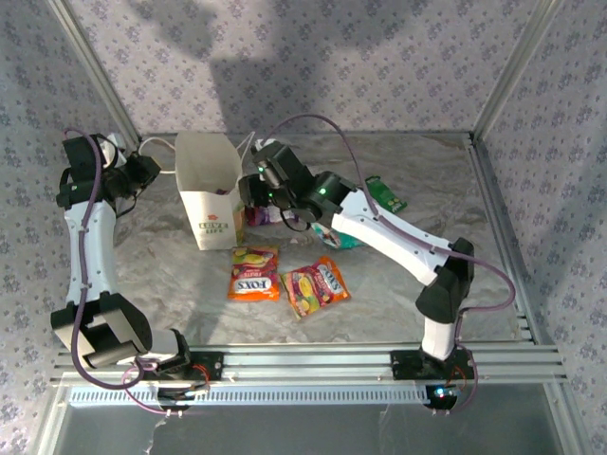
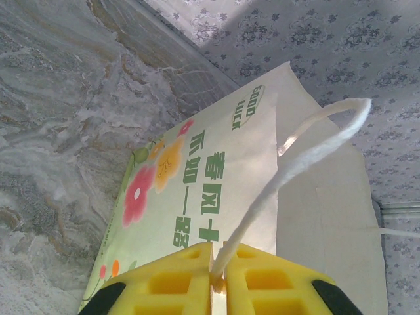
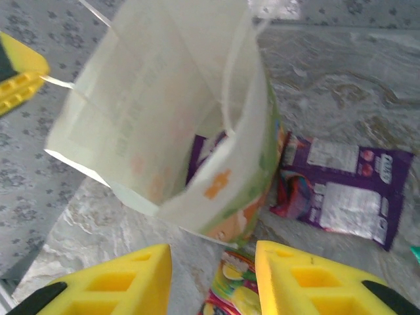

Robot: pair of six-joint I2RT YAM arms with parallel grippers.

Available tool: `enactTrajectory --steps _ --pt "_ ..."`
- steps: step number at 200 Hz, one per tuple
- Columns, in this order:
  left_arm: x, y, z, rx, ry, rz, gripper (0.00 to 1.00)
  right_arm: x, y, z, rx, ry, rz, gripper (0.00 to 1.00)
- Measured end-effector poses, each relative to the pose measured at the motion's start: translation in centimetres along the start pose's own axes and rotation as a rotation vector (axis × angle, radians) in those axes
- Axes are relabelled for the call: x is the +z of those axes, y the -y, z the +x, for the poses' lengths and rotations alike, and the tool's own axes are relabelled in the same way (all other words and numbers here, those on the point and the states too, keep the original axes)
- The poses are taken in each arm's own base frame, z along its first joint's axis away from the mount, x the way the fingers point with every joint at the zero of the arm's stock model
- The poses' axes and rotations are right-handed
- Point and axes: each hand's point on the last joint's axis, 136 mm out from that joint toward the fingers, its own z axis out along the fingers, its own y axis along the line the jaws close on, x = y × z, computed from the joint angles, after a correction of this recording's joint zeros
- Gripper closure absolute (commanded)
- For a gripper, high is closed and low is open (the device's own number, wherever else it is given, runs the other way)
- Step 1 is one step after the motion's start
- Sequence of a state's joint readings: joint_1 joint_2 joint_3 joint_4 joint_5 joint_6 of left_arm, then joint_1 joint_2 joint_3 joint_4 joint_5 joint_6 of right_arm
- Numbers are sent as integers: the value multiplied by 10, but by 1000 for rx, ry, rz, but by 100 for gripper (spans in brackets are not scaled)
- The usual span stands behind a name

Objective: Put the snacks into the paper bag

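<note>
Top external, FOX'S packets (image 1: pixel 254 273) (image 1: pixel 316 287), left wrist, bag (image 2: pixel 216 170) lettered GOOD LUCK

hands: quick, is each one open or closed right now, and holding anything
left hand: closed on the cord handle of the paper bag
right hand: open, holding nothing

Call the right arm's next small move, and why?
Probably shift the right gripper, open and empty over the paper bag, toward the purple packet lying beside the bag; the left gripper holds the cord handle.
</note>
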State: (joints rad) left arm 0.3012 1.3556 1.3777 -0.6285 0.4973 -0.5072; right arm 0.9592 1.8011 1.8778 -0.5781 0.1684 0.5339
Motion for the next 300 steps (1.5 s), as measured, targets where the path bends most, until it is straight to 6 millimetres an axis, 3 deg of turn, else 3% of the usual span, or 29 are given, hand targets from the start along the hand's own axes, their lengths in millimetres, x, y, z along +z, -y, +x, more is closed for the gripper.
enactTrajectory --steps 85,149,175,225,300 --pt "0 -1 0 -1 2 -8 85 -24 87 33 105 -17 185 49" --pt "0 -5 4 -11 -14 -25 85 -40 138 70 217 -74 309 20" --pt "0 -8 8 -10 -28 -37 85 -43 152 88 261 -108 348 19" --pt "-1 -12 13 -8 -47 -57 85 -41 173 141 331 -232 424 13" --pt "-1 -15 14 -3 -48 -68 84 -52 183 205 372 -419 434 3"
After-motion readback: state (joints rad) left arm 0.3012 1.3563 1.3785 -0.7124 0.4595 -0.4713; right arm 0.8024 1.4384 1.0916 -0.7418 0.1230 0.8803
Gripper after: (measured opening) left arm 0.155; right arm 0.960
